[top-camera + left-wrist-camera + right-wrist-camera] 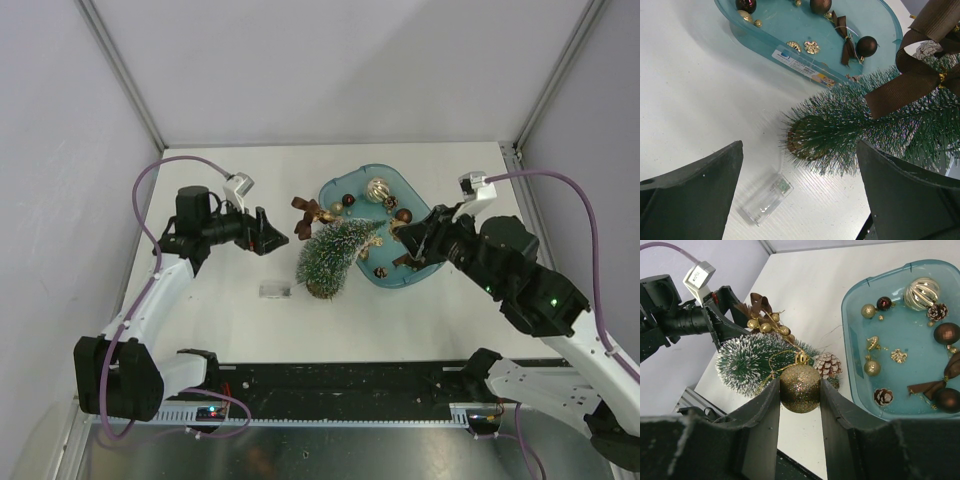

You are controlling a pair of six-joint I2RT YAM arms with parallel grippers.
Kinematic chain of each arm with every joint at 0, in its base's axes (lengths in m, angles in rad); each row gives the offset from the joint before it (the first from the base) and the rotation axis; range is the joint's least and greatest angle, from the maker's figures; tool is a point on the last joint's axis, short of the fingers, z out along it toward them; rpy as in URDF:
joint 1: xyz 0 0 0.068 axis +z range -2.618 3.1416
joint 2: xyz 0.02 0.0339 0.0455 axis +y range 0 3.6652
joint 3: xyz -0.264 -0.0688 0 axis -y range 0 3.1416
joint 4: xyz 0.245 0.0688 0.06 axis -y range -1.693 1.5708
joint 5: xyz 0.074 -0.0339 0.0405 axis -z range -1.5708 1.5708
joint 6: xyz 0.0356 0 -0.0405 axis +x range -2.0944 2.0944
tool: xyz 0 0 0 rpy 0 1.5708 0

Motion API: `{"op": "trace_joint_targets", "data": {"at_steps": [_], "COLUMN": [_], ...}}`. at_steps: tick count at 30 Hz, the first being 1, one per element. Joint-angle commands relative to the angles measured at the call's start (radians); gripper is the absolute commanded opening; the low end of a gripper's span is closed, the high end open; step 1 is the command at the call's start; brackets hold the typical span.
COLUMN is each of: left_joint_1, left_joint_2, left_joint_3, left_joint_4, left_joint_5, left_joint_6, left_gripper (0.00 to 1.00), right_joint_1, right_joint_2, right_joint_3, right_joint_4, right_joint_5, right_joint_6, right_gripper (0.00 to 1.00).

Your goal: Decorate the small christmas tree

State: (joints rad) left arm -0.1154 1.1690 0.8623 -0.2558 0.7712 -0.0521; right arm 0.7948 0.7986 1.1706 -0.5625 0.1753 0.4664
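**Item 1. Clear plastic box** point(273, 290). Nearest the arm bases, it lies flat on the tabletop point(220, 320), just beside the tree's base and touched by nothing.

**Item 2. Small christmas tree** point(335, 258). It is upright. It stands on its wooden base, with the tip up in the air and bent to the right. It already carries a brown bow point(910, 80), a sprig of gold beads point(767, 326) and a frosted pinecone point(827, 364).

**Item 3. Left claw** point(272, 240). The fingers are spread wide and hold nothing. It hovers just left of the tree, facing the base.

**Item 4. Right claw** point(799, 382). It is clamped on a gold glitter ball point(800, 390), with one finger on each side. It sits over the tray's near edge with the tree ahead of it.

**Item 5. Teal tray** point(330, 190). Farthest out, it holds brown and gold balls, pinecones, ribbons and small gold pieces.

**Step in hand (judged).** One ornament has been picked and is on its way to the tree, and much of the tray is still to be placed.

**Next move (judged).** The ball has to reach the bristles and its cap or cord has to catch there before it is let go. The open left claw may need to steady the tree.
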Motion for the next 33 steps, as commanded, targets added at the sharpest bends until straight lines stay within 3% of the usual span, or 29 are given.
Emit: {"op": "trace_joint_targets", "data": {"at_steps": [1, 33], "left_joint_1": [0.008, 0.009], "left_joint_2": [-0.023, -0.01], "left_joint_3": [-0.004, 0.002], "left_joint_4": [0.014, -0.022], "left_joint_5": [0.024, 0.026], "left_joint_6": [0.018, 0.094], "left_gripper": [1.0, 1.0], "right_joint_1": [0.0, -0.009], "right_joint_2": [-0.046, -0.028], "right_joint_3": [0.003, 0.077], "right_joint_4": [0.056, 0.182], "right_joint_5": [0.016, -0.094], "right_joint_6": [-0.026, -0.14], "right_gripper": [0.23, 0.24]}}
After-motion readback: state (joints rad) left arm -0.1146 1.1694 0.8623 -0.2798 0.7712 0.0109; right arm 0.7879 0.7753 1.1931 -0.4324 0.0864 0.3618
